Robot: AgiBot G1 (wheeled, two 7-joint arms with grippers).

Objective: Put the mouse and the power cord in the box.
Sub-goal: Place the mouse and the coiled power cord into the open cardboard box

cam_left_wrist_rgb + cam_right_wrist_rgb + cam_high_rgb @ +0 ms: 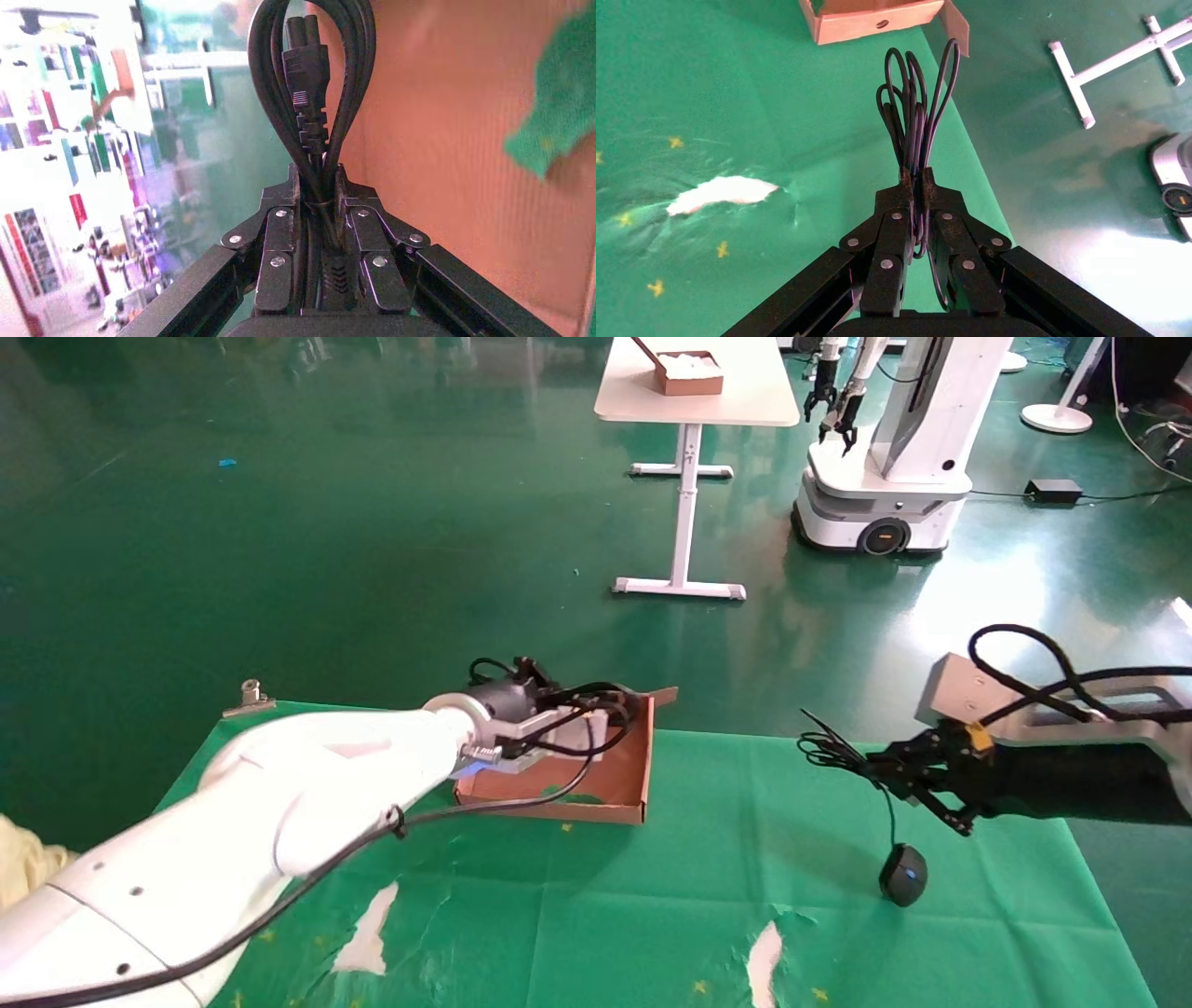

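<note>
The box (pixel 559 808), a shallow brown cardboard tray, lies at the far middle of the green cloth. My left gripper (pixel 616 712) hangs over it, shut on the power cord (pixel 596 696). In the left wrist view the thick black loops and plug of the power cord (pixel 309 91) stick out past the left gripper (pixel 318 175), with the box's brown floor (pixel 457 140) behind. My right gripper (pixel 871 768) is at the right, shut on the mouse's thin bundled cable (pixel 916 105). The mouse (pixel 903 876) dangles below it at cloth level; whether it touches the cloth I cannot tell.
The cloth has torn white patches near the front (pixel 368 933) (pixel 765 957). A metal clamp (pixel 250 696) sits at the table's far left corner. Beyond the table stand a white table with a small brown box (pixel 689 374) and another robot (pixel 885 458).
</note>
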